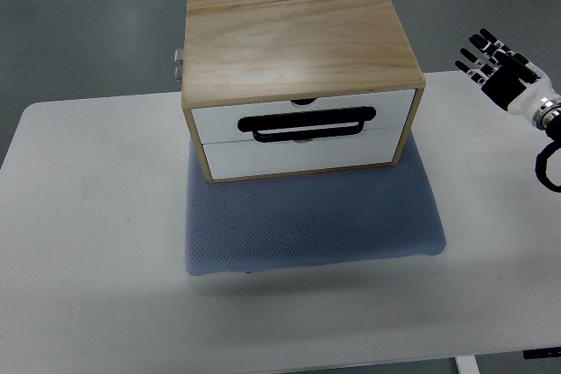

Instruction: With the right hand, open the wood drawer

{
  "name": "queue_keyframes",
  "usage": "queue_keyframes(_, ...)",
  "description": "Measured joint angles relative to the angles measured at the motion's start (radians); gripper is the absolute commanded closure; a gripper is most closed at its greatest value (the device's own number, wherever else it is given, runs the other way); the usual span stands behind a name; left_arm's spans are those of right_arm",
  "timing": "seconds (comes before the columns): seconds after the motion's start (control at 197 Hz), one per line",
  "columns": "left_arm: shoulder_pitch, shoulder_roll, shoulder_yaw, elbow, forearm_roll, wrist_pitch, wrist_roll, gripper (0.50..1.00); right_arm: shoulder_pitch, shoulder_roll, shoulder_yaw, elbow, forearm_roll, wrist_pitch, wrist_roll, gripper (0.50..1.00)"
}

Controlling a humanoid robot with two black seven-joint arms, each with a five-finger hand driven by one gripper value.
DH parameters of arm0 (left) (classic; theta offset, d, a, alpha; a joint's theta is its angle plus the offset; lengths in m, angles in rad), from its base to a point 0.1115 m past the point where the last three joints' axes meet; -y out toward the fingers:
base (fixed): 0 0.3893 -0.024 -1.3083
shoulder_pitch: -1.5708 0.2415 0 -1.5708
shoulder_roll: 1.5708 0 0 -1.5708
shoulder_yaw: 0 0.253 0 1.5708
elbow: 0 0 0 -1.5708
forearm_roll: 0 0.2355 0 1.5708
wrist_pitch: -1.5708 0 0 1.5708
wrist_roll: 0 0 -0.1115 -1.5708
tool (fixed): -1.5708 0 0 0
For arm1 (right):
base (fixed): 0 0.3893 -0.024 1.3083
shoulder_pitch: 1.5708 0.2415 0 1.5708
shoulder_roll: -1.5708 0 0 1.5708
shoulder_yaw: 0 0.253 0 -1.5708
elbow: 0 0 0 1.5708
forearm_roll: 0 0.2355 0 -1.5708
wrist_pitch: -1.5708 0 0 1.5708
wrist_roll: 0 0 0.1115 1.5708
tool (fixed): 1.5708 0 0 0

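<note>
1. A white surface (88,243) stands on grey floor (79,24).
2. The wood drawer (298,129) unit sits shut on a blue-grey mat (316,225) mid-surface.
3. The right robot hand (495,66) hovers apart, fingers spread, empty.

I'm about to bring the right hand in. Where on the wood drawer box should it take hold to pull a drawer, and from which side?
Grip the black loop handle across the white drawer fronts, coming from the front, the side facing the camera. It probably stands proud enough for fingers to hook behind. The right hand is open, off to the right of the wood drawer box, so it must swing round first.
</note>
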Motion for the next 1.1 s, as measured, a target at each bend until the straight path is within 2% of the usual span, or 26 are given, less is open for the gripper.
queue_keyframes(0.28,0.000,0.000,-0.001,-0.001,0.000,0.000,0.000,0.500,0.028,-0.111,0.002,0.000,-0.048,0.020,0.001,0.556)
queue_keyframes(0.397,0.000,0.000,-0.001,-0.001,0.000,0.000,0.000,0.500,0.059,-0.147,0.001,0.000,-0.154,0.029,0.004,0.556)
queue_keyframes(0.539,0.000,0.000,-0.001,-0.001,0.000,0.000,0.000,0.500,0.083,-0.198,-0.002,0.031,-0.271,0.057,0.055,0.556)
queue_keyframes(0.707,0.000,0.000,-0.001,-0.001,0.000,0.000,0.000,0.500,0.084,-0.323,-0.005,0.177,-0.371,0.139,0.089,0.556)
queue_keyframes(0.88,0.000,0.000,-0.001,-0.001,0.000,0.000,0.000,0.500,0.103,-0.440,-0.018,0.348,-0.452,0.148,0.091,0.556)
queue_keyframes(1.098,0.000,0.000,-0.001,-0.001,0.000,0.000,0.000,0.500,0.188,-0.516,-0.058,0.521,-0.627,0.148,0.095,0.556)
